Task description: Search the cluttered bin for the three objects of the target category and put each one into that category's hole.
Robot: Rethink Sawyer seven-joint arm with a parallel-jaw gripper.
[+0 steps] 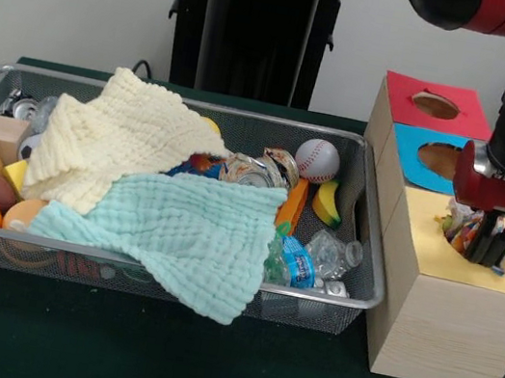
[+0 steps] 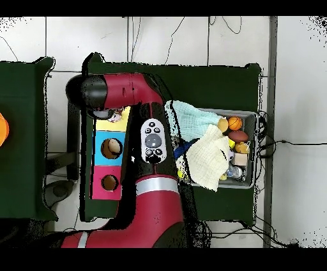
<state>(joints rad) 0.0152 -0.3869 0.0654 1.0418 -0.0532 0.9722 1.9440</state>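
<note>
The claw (image 1: pixel 488 252) reaches into the yellow box's hole (image 1: pixel 475 238), pinching a crinkly wrapper (image 1: pixel 455 225) just at the opening. It looks light, thin and slippery, best held by a bunched fold. The wire bin (image 1: pixel 364 267) sits beside it on the worktop (image 1: pixel 202 366).

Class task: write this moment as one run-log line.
tool: at yellow box hole, crinkly item beneath | grip: unclear | bin: two cloths covering clutter

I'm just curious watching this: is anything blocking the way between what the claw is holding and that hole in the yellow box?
Nothing visible does. The gripper hangs right at the hole in the yellow-topped box, with a colourful crinkled object already at the opening. What that object is cannot be told.
</note>
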